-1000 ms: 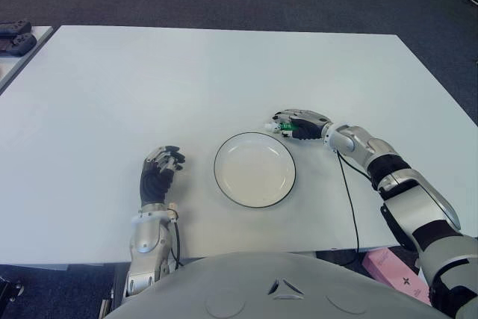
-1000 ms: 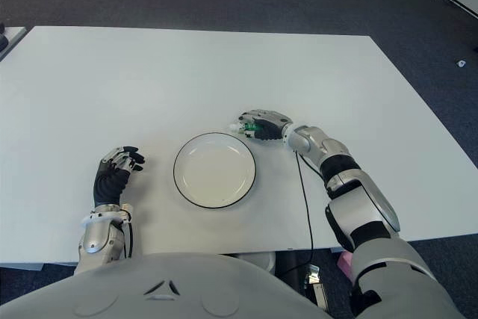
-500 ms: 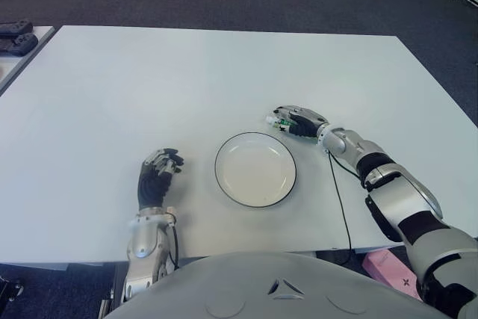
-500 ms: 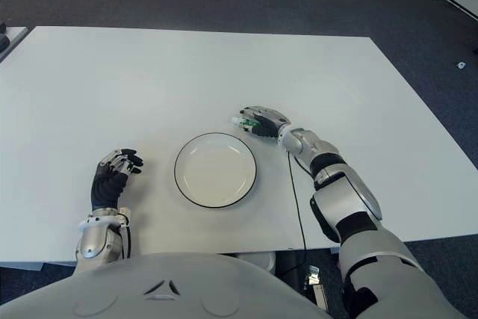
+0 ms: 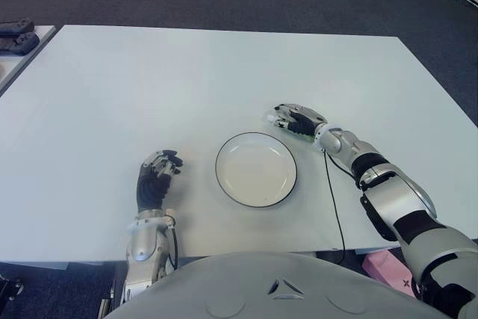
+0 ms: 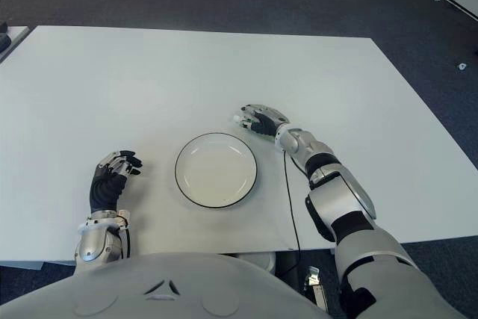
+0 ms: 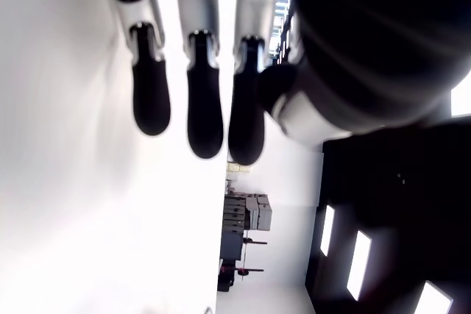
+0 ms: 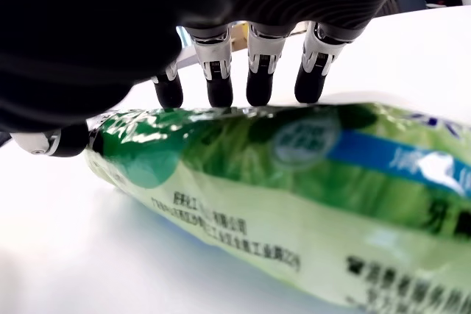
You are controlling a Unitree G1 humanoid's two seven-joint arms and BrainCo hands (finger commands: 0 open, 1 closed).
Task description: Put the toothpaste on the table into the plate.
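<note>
Since a second ago the right hand (image 5: 297, 121) has swung its arm closer to the body and stayed over the toothpaste (image 5: 287, 125), which has not reached the plate (image 5: 256, 169).

From the left eye, the tube lies on the white surface (image 5: 149, 87) just beyond the plate's far right rim, under the right hand. The left hand (image 5: 153, 181) shows left of the plate.

From the left wrist, its fingers (image 7: 199, 108) hang loosely bent, holding nothing.

From the right wrist, the fingers (image 8: 257, 71) curl over the green and white toothpaste (image 8: 294, 182), tips at its far edge, not closed around it.
</note>
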